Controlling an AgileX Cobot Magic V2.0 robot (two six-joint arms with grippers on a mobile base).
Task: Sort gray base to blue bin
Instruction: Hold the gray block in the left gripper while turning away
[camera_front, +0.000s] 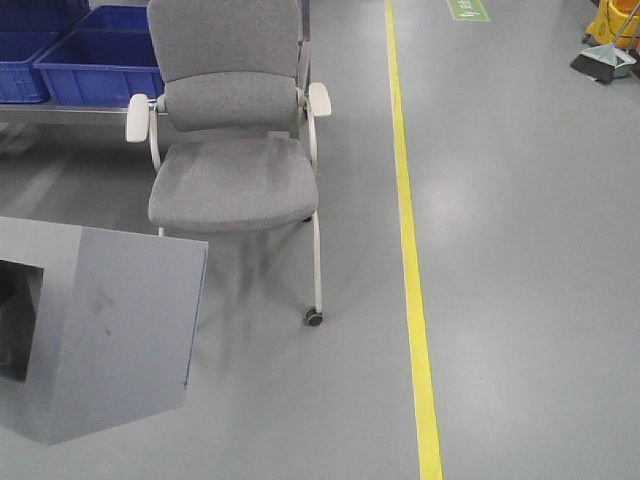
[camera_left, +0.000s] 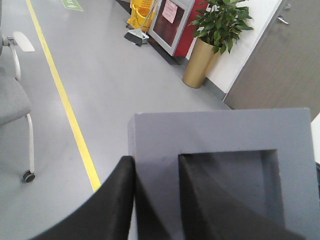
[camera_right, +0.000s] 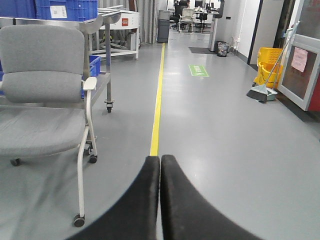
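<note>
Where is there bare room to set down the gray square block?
Bare gray floor lies right of the yellow floor line. The gray padded chair's seat is bare too. Crowded: upper left, blue plastic bins side by side.

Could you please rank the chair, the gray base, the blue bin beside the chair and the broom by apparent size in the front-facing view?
Largest to smallest: chair; gray base, cropped and nearest the camera, so nearly tied; blue bin, partly hidden; broom.
</note>
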